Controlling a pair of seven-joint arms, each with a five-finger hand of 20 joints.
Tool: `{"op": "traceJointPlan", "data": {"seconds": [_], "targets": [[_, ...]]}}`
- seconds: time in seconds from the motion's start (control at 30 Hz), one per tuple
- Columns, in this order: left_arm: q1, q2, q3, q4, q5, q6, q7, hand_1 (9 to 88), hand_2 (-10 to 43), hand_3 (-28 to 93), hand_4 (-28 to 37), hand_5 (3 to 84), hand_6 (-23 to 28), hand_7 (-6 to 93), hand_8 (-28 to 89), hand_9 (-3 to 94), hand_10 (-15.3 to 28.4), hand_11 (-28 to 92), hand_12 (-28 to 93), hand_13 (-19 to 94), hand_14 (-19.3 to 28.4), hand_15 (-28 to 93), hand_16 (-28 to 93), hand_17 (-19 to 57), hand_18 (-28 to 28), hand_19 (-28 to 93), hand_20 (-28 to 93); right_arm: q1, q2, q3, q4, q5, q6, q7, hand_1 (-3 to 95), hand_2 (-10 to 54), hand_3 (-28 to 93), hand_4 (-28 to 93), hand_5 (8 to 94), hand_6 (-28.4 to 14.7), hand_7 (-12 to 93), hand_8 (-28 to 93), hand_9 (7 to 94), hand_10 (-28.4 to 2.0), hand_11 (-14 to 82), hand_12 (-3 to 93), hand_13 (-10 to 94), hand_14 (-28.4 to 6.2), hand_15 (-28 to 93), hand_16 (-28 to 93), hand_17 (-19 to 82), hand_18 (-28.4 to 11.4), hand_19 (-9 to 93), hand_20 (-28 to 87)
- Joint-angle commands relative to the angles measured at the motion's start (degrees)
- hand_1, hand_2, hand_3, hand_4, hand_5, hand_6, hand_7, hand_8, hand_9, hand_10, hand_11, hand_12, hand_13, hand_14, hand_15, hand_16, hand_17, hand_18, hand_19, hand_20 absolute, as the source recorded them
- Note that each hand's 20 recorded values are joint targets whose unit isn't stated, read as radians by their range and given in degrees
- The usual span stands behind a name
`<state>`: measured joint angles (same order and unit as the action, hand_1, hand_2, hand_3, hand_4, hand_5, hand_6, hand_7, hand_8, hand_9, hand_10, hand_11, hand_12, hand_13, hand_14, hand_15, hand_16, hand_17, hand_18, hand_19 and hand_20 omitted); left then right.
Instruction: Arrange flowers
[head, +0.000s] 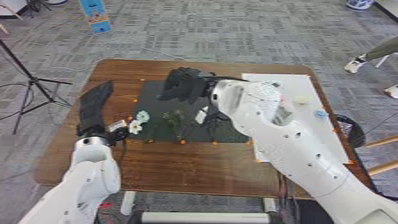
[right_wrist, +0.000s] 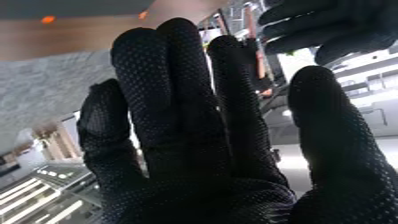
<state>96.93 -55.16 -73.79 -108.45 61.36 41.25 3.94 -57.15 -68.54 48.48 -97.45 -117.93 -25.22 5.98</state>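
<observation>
In the head view, my right hand (head: 185, 86) is over the upper part of the dark mat (head: 158, 102), open. My left hand (head: 94, 109) is left of the mat, its fingers straight. A pale blue flower (head: 142, 116) and a white flower (head: 135, 127) are at the mat's left edge, close to the left hand. Green stems (head: 174, 119) lie on the mat below the right hand. In the right wrist view, the right hand (right_wrist: 191, 150) has straight fingers and holds nothing visible; my left hand (right_wrist: 330, 27) appears farther off.
A white board (head: 306, 86) lies on the right of the brown table (head: 160, 172), with a pale yellow item (head: 301, 100) and a light blue item (head: 321, 114) on it. The right arm crosses the board and mat. A small white piece (head: 201, 115) is beside that arm.
</observation>
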Motion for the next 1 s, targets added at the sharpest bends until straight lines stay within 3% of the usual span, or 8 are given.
{"op": "traceJointPlan", "data": {"seconds": [0.03,0.1,0.13,0.27,0.33,0.5,0.63,1.0], "targets": [[-11.22,-2.69,2.05,1.76,1.93,-6.94,-4.18,26.2,19.7,71,-28.3,47.2,3.2,14.2,-9,42.2,12.4,17,8,33,10.6,10,-3,10.7,5.9,6,16,-1.60,3.73,2.65,0.08,4.31,2.91,1.06,29.6,11.7,55,-13,58.1,-2.8,17,-8,63.6,-17.7,16.7,21.5,57,-18.7,41,29,24,-22.9,61,50],[-12.65,-2.89,2.66,3.05,1.53,-6.36,-4.50,26.2,20.1,71,-28.3,47.3,3.3,14.0,-9,42.2,12.4,17,8,33,10.6,10,-3,10.7,5.8,6,16,-1.62,3.90,2.63,0.23,5.52,4.25,0.74,29.3,11.6,55,-13,57.1,-3.0,17,-8,62.0,-17.8,15.7,21.1,56,-18.8,41,28,23,-23.0,61,50],[19.34,1.49,-17.27,-11.50,-5.27,-13.57,6.85,26.2,20.2,71,-28.3,47.3,3.3,13.9,-9,42.2,12.5,17,8,33,10.6,10,-3,10.7,5.8,6,16,-1.48,3.84,2.89,0.33,6.13,3.96,0.53,29.1,11.6,55,-13,56.7,-3.1,17,-8,61.7,-17.9,15.4,21.0,56,-18.8,40,28,23,-23.1,60,50],[21.84,1.55,-18.47,-11.54,-6.00,-12.37,7.94,26.3,20.3,71,-28.3,47.7,3.4,13.9,-9,42.7,12.6,17,8,34,10.8,10,-3,10.7,5.7,6,16,-1.12,2.66,5.85,2.38,10.97,-3.31,-3.59,28.7,11.5,56,-13,56.2,-3.1,17,-8,62.1,-17.4,15.2,20.6,55,-18.6,40,29,21,-22.8,60,49],[22.41,1.53,-19.27,-10.61,-4.84,-11.78,8.12,26.3,20.3,71,-28.3,48.0,3.4,14.1,-9,43.0,12.7,17,8,34,10.9,10,-3,10.2,6.2,6,17,-0.85,1.81,7.51,4.22,15.24,-8.07,-5.88,28.3,11.4,57,-13,55.4,-2.8,17,-8,62.8,-16.7,15.5,20.4,53,-18.9,41,29,20,-22.6,59,50],[23.18,2.54,-20.56,-7.43,-5.69,-8.19,8.16,26.2,20.5,71,-28.3,48.7,3.3,14.6,-9,44.4,12.8,18,8,34,11.1,10,-3,9.4,6.5,7,16,0.03,-0.82,9.20,9.49,17.45,-16.64,-14.53,26.5,11.9,58,-14,50.7,-3.4,17,-7,57.5,-15.1,10.7,17.6,52,-19.0,42,29,19,-22.2,60,51],[27.26,2.14,-22.58,-7.40,-7.89,-7.40,9.47,26.4,21.0,71,-28.3,49.2,3.3,14.7,-9,45.1,12.8,18,8,35,11.3,10,-3,9.2,6.4,7,16,-0.90,-1.47,7.38,8.48,13.64,-17.96,-19.18,24.1,14.7,64,-15,45.5,-3.1,18,-7,47.4,-12.1,5.6,14.0,52,-18.7,42,29,19,-22.0,59,52],[29.48,1.75,-25.12,-7.72,-8.02,-9.66,11.02,26.6,21.5,72,-28.3,49.7,3.3,15.0,-9,46.2,13.0,19,8,36,11.8,11,-3,9.5,6.7,7,16,-0.10,-3.48,6.08,9.68,8.42,-20.08,-25.38,23.1,16.1,67,-16,40.6,-2.1,20,-9,42.5,-10.3,4.9,12.5,52,-17.7,41,29,17,-21.8,57,53]]}}
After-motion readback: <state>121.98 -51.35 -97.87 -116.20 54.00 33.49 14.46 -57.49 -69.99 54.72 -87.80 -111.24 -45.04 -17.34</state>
